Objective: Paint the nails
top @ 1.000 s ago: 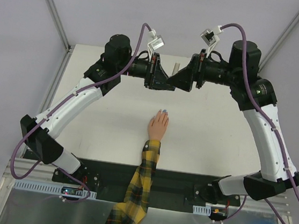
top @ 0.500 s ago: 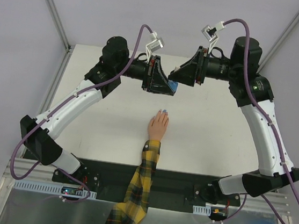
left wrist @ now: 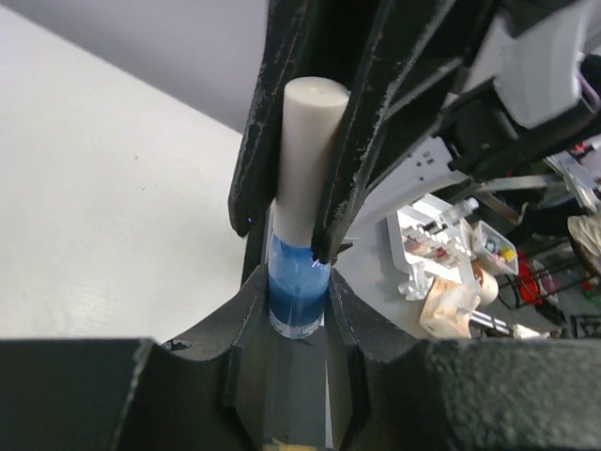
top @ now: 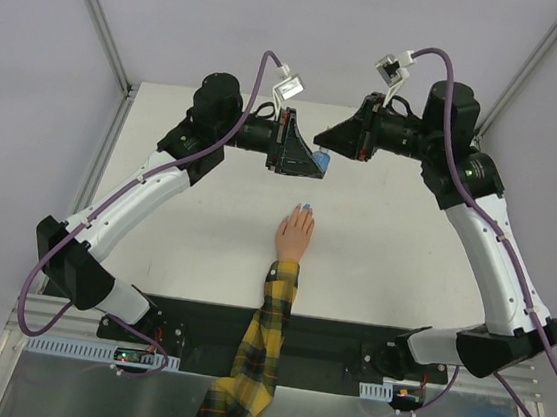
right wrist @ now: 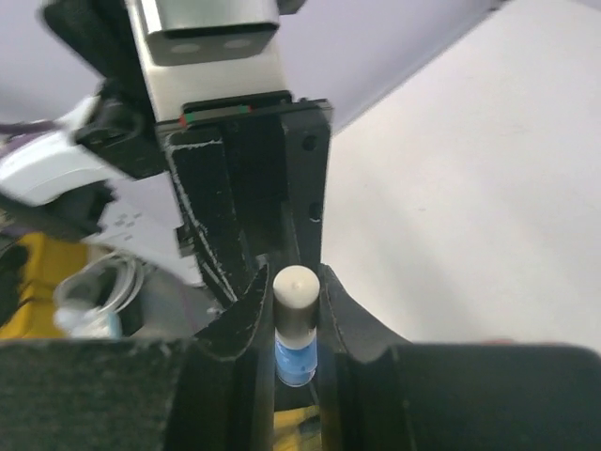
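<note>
Nearest my bases, a plaid sleeve lies on the white table, running toward 12 o'clock and ending in a small peach hand, palm down. The nails sit at its far tips. One shows light blue, and the rest are too small for me to read. I judge the hand lies flat and fingers-out so a brush can come down on each tip.

Beyond it, at 12 o'clock from the fingers and raised off the table, my two wrists meet nose to nose. My left gripper pinches the blue bottle by its glass body, jaws tight on both sides, so it cannot turn. My right gripper comes in from 3 o'clock, its jaws pressed to the sides of the white cap above the glass. One holds and one twists, so I take this as the uncapping step. No brush is showing yet.
</note>
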